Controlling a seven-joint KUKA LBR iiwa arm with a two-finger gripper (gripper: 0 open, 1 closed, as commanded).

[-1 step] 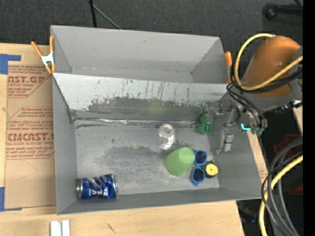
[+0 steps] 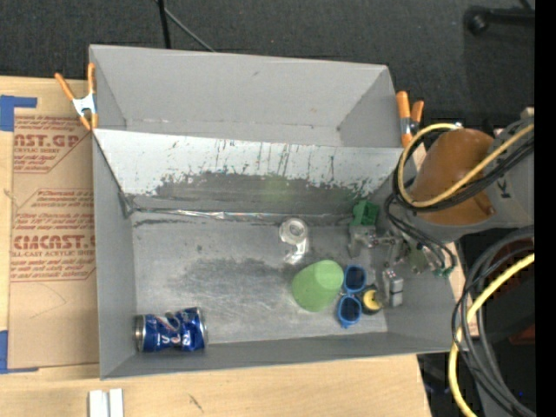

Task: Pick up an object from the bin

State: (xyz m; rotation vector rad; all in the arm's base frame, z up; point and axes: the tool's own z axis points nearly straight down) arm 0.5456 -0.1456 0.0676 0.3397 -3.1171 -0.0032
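My gripper hangs low at the right end of the bin, close to the right wall. Just below and left of it lies a blue plastic piece with two round rings, with a small yellow bit beside it. A light green rounded cup-like object touches the blue piece on its left. A small clear glass-like object sits further left, near the bin's middle. A small dark green block is above the gripper by the back wall.
A crushed blue drink can lies on its side in the front left corner, far from the gripper. The arm with its orange cover and looped yellow cables reaches in over the right rim.
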